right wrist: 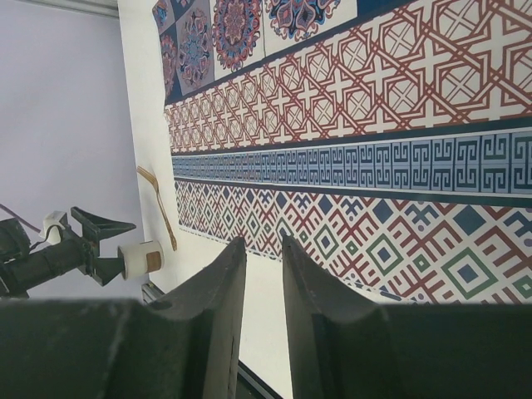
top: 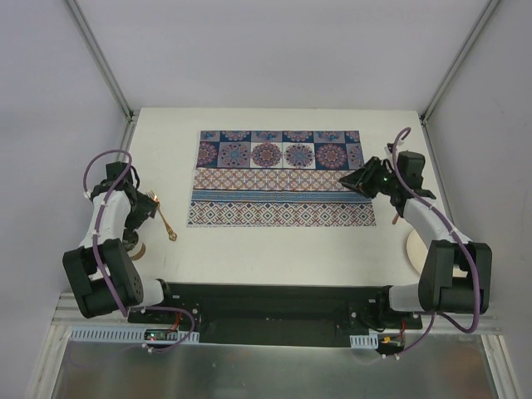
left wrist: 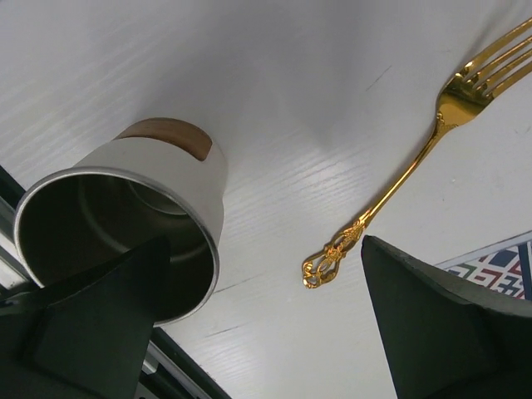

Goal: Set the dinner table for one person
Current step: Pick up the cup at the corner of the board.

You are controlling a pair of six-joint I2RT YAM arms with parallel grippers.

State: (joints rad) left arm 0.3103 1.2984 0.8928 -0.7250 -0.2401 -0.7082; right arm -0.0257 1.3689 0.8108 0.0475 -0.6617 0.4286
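Gold fork (left wrist: 399, 179) beside metal cup (left wrist: 158, 195); left end effector (left wrist: 264, 249) spread, right end effector (right wrist: 263, 249) narrowly parted, empty.

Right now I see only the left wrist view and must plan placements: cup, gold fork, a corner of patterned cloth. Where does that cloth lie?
Observer: The placemat lies flat in the middle of the dinner table, right of the fork.
Operator: Any plate?
Observer: Yes, a cream plate at the right, partly hidden by the right arm.
Operator: And the right gripper?
Observer: The right gripper is at the placemat's right edge.
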